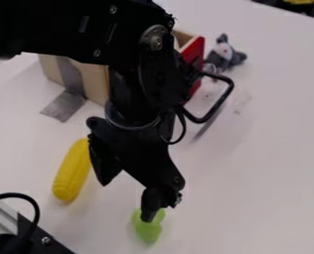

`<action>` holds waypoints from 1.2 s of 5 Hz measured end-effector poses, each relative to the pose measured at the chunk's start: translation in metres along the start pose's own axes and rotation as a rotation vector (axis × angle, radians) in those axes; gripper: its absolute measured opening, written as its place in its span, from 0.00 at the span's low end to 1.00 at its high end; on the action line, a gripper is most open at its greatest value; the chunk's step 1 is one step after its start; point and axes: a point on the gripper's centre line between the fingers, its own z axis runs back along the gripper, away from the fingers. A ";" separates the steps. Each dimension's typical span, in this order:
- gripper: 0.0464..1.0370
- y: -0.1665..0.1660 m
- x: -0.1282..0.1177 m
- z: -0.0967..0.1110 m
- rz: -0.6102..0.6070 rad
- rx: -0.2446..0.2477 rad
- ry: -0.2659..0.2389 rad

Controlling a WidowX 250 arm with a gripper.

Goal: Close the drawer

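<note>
Drawer with red front and black loop handle, near the top of a white desk, partly hidden behind the black arm; seemingly pulled out of a pale wooden box. Nearer the viewer, a black hand with fingertips at a green toy, to the right of a yellow toy. Probably at the approach step, before any push. Next, likely: raise clear, line up outside the red front, press toward the box.
</note>
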 end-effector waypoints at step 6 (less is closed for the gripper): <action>0.96 0.016 0.178 0.002 -0.040 0.014 -0.108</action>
